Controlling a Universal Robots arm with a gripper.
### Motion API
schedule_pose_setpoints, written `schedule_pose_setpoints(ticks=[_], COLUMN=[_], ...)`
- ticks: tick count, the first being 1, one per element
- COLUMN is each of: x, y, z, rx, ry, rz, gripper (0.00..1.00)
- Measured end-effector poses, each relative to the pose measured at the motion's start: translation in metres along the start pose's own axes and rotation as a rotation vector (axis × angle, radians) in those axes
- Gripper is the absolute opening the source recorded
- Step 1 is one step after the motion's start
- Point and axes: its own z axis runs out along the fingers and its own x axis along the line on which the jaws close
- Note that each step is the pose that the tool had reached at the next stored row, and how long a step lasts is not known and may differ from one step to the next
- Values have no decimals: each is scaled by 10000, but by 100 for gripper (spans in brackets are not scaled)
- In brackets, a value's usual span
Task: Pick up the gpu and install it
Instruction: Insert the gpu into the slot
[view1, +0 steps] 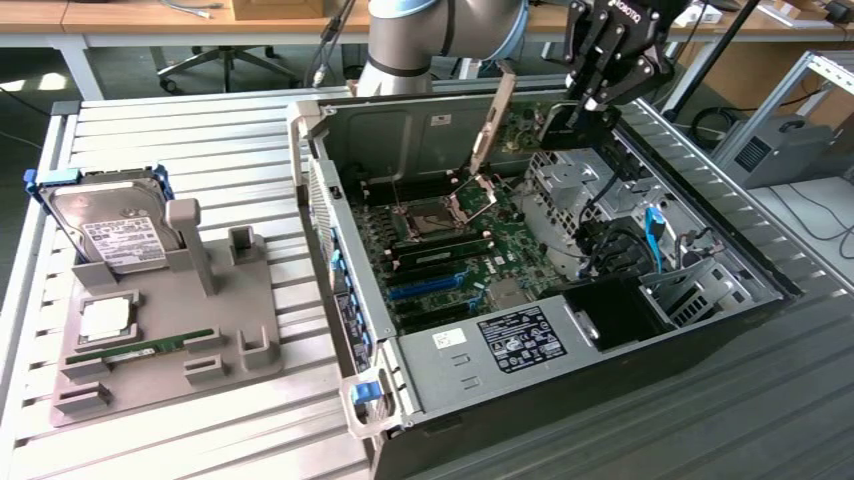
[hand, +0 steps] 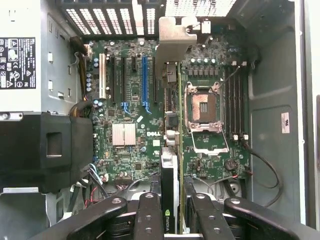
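Black end effector (hand: 173, 201) pinching thin green NVIDIA-marked gpu (hand: 169, 172) edge-on, silver bracket (hand: 172, 35) over green Dell motherboard (hand: 132, 160)

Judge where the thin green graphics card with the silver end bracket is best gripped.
Probably across its two flat faces, at the end away from the silver end bracket, coming from above. The green graphics card is thin and hangs on edge over the open computer case, and the hand pinches it there.

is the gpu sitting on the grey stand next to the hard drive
No, the gpu is gripped in the fingers above the open computer case, away from the grey stand.
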Motion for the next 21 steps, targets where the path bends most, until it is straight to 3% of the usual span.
schedule_pose_setpoints(ticks=[3, 5, 9, 11, 12, 13, 16, 21], x=[0, 0, 1, 2, 4, 5, 7, 8], y=[6, 11, 44, 71, 90, 106, 134, 173], z=[1, 3, 7, 11, 14, 16, 19, 23], rx=[72, 187, 496, 687, 831, 933, 1025, 1052], ry=[-15, -38, -91, -130, -156, -174, -179, -180], rz=[-4, -16, -35, -41, -47, -51, -54, -26], gripper=[27, 27, 27, 27, 27, 27, 27, 27])
